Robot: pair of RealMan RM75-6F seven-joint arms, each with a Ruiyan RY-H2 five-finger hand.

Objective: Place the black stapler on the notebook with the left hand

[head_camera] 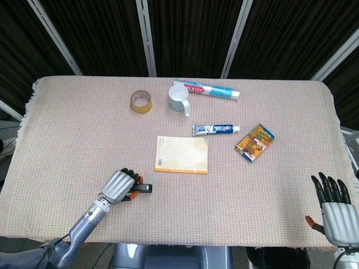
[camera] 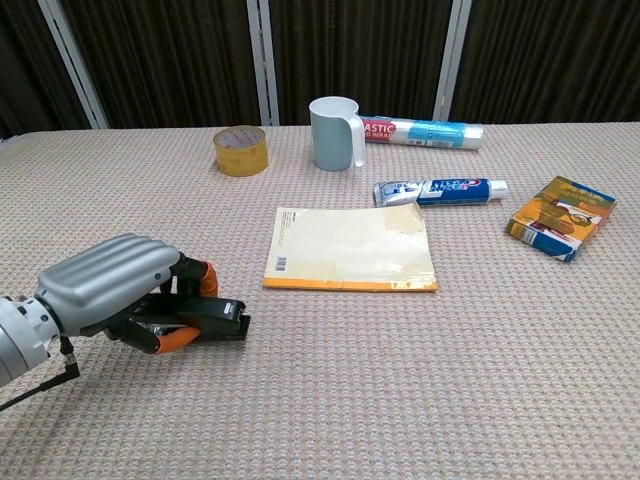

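The black stapler [camera: 222, 318] [head_camera: 144, 188] lies near the front left of the table, and my left hand [camera: 115, 290] [head_camera: 119, 186] grips it, fingers curled around its far side and thumb along its near side. Only its right end shows past the fingers. It looks slightly raised off the cloth. The notebook [camera: 349, 249] [head_camera: 181, 154], cream with an orange edge, lies flat in the middle of the table, up and to the right of the stapler. My right hand [head_camera: 333, 205] sits at the front right corner with its fingers apart and nothing in it.
At the back stand a tape roll [camera: 240, 150], a grey-blue mug [camera: 335, 132] and a plastic wrap box [camera: 424, 131]. A toothpaste tube [camera: 440, 190] and an orange packet [camera: 559, 218] lie right of the notebook. The table edge runs close behind my left wrist.
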